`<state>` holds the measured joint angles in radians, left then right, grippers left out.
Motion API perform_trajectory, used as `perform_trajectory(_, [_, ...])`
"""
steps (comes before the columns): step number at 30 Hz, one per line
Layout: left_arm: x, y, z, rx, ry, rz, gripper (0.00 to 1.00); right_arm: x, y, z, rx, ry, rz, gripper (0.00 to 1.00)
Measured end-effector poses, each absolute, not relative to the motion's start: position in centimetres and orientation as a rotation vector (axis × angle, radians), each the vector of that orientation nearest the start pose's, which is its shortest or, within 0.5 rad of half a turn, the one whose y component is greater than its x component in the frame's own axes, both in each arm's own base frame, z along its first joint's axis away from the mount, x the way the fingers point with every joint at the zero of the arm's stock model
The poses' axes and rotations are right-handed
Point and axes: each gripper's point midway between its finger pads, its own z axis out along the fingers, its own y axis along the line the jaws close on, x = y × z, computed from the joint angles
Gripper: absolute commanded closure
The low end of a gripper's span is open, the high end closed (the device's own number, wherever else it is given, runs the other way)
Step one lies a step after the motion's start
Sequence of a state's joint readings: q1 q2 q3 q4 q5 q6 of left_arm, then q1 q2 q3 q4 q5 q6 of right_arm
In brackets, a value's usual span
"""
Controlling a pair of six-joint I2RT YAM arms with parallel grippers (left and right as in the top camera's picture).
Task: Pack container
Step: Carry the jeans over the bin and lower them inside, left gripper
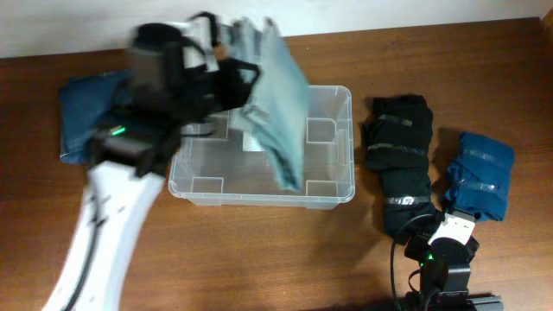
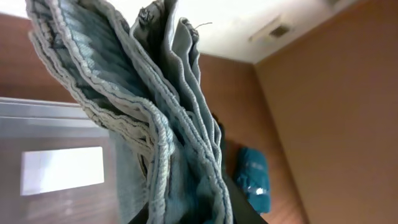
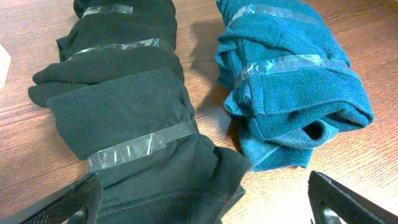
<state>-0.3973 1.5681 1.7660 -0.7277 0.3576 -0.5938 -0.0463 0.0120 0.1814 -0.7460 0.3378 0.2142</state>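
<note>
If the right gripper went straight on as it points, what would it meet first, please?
Probably the black taped bundle, lying right ahead of the right gripper; depth is hard to judge.

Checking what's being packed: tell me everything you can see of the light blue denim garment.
The light blue denim garment is folded in thick layers, with stitched seams and hems showing. It hangs from the left gripper over the clear container, lower end dangling toward its middle; whether it touches the base is unclear.

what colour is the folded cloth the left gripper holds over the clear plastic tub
Pale faded blue; the folded denim garment shows best in the left wrist view.
</note>
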Motion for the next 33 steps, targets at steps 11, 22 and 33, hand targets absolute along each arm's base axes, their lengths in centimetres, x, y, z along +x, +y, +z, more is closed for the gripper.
perform_trajectory(11, [41.7, -29.5, 28.7, 0.048, 2.352, -0.909, 0.99, 18.3, -6.5, 8.8, 0.469, 2.07, -0.263, 0.02])
perform_trajectory(22, [41.1, -29.9, 26.8, 0.018, 2.402, -0.794, 0.99, 18.3, -6.5, 8.8, 0.469, 2.07, -0.263, 0.02])
perform_trajectory(33, [41.0, -31.4, 24.8, -0.163, 2.4, -0.659, 0.99, 18.3, -6.5, 8.8, 0.468, 2.07, -0.263, 0.02])
